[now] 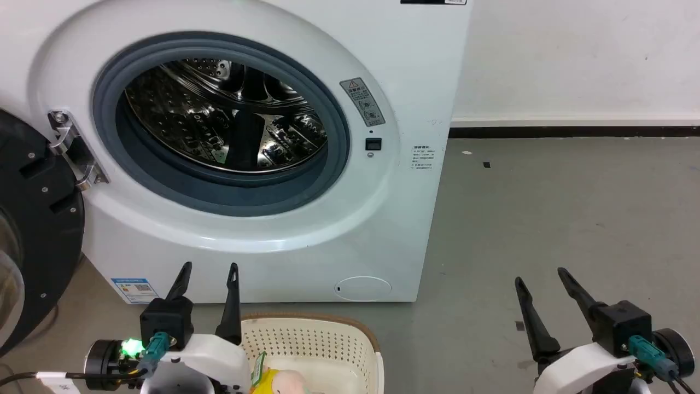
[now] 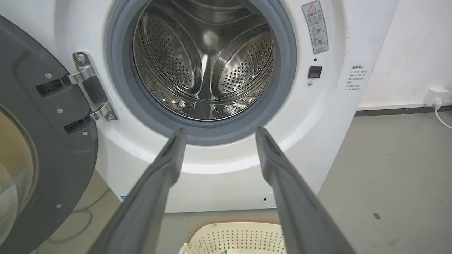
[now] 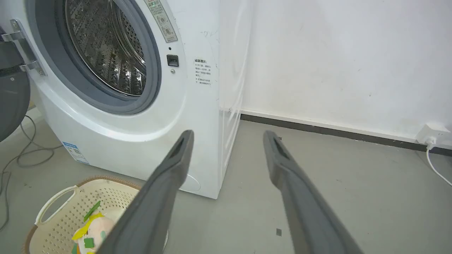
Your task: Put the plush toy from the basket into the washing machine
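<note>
Grey, lightly scuffed floor (image 1: pixel 547 219) runs in the head view from the right flank of the white washing machine (image 1: pixel 273 241) to a far white wall (image 1: pixel 574 54) edged by a dark skirting strip (image 1: pixel 574 132). The machine's black door (image 1: pixel 33 230) is swung open to the left, baring the steel drum (image 1: pixel 229 126). Near, just in front of the machine, stands the basket (image 1: pixel 322 339), and the plush toy (image 1: pixel 279 381) lies inside it. The left gripper (image 1: pixel 210 266) hovers at the basket's left rim, the right gripper (image 1: pixel 538 275) over the broad floor to the right, both with jaws apart.

The left wrist view looks between spread fingers at the grey door ring, with the basket's far rim below.

In the right wrist view, parted fingers frame the machine's right corner and the floor beyond. A cable (image 3: pixel 21 155) trails on the floor to the left, and a wall socket (image 3: pixel 432 134) sits far right
</note>
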{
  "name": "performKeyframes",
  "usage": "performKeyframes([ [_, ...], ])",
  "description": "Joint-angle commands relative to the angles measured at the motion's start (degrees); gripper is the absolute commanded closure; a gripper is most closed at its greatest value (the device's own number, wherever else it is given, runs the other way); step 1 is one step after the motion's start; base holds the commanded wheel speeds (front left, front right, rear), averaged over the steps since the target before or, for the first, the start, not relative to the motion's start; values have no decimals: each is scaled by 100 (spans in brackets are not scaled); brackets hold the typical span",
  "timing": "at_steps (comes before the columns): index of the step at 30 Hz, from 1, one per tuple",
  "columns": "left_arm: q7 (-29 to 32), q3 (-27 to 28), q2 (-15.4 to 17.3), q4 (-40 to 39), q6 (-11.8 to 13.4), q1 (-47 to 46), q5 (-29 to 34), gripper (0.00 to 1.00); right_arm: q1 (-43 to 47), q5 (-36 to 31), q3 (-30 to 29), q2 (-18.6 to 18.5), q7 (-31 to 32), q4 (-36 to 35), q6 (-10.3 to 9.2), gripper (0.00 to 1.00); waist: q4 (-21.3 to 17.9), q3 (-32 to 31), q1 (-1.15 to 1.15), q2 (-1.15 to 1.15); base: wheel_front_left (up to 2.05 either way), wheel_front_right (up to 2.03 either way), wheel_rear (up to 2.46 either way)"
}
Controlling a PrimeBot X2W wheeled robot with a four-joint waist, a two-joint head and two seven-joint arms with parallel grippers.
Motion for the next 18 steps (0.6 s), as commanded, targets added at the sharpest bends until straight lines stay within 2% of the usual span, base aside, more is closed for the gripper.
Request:
performKeyframes([
  [1,-38,-25,0,9,25,7,-16,0,1,48,2,0,-38,5,0,0,0,3,0,0,0,0,0],
  [18,-242,-271,0,323,173,-54,-148,0,-45,317,-28,0,-240,-16,1,0,-49,182,0,0,0,0,0],
])
